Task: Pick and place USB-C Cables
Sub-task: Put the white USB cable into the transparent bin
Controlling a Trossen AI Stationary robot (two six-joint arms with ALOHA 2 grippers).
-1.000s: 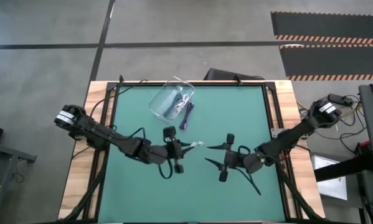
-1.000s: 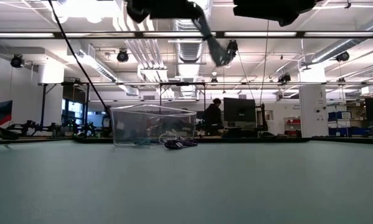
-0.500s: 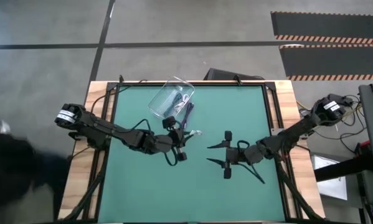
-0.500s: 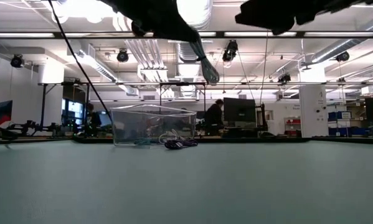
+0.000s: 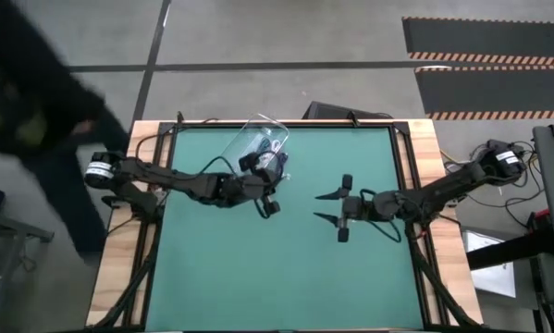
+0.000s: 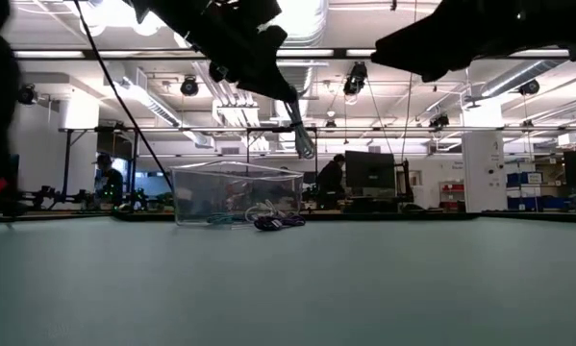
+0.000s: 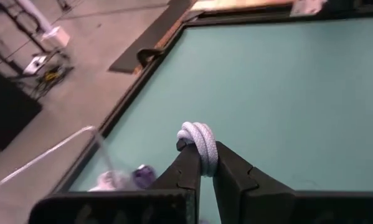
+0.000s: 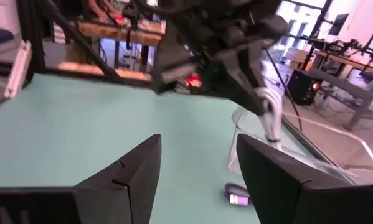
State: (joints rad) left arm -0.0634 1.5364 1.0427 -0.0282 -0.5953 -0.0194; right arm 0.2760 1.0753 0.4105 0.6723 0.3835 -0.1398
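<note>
Left gripper (image 7: 203, 163) clamps white cable (image 7: 198, 138) (above clear box (image 5: 252, 146), cables inside)

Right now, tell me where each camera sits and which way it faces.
High view: overhead, straight down on the table; both arms show.
Low view: table height, level toward the clear box; arms enter from above.
Left wrist view: behind the left gripper, shut on a white cable.
Right wrist view: behind the open right gripper, facing the left arm.
Shared: the white cable shows in both wrist views.
</note>
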